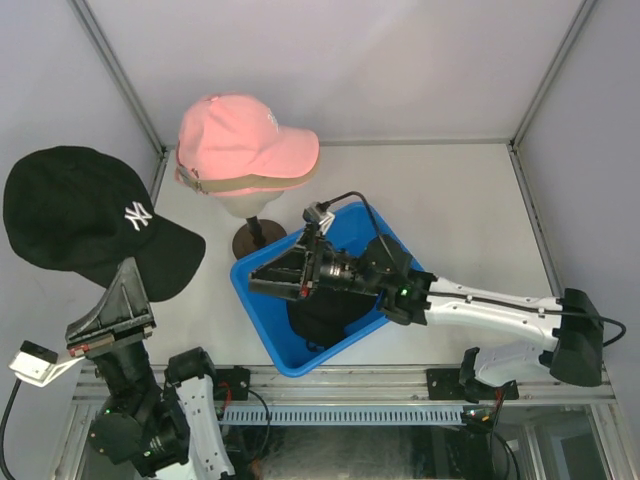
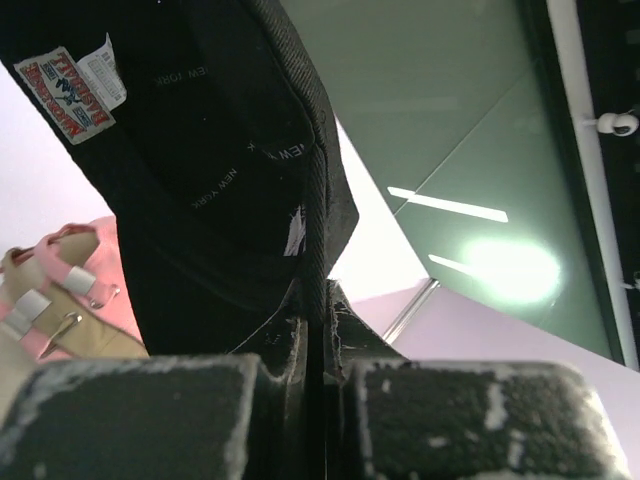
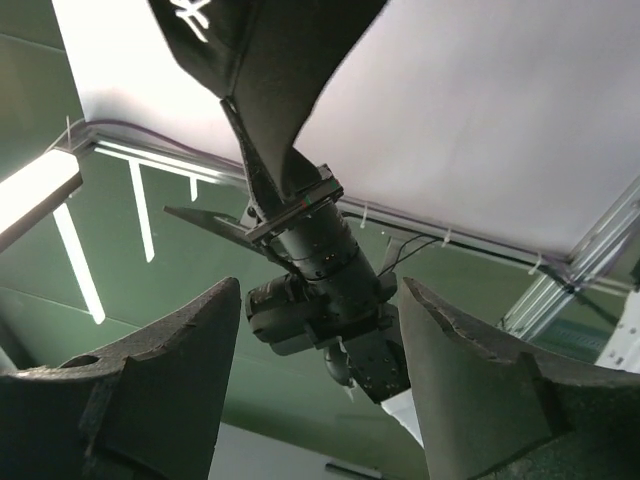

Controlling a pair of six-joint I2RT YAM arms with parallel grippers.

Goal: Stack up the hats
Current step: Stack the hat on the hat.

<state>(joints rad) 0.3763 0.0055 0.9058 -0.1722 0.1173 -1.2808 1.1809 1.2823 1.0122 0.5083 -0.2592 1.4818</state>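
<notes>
Left gripper (image 1: 128, 270) clamped on NY cap (image 1: 80, 215) brim, raised by left wall — right gripper (image 1: 262, 279) spread, empty, over bin (image 1: 258, 325) — black cap (image 1: 322, 316) beneath.

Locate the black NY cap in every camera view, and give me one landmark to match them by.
Top external: the black NY cap is at upper left, held aloft.
Left wrist: its underside fills the upper left, with the brim running down between the fingers.
Right wrist: it is at top centre, seen from below.
Shared landmark: the left gripper, clamped on its brim.
</notes>
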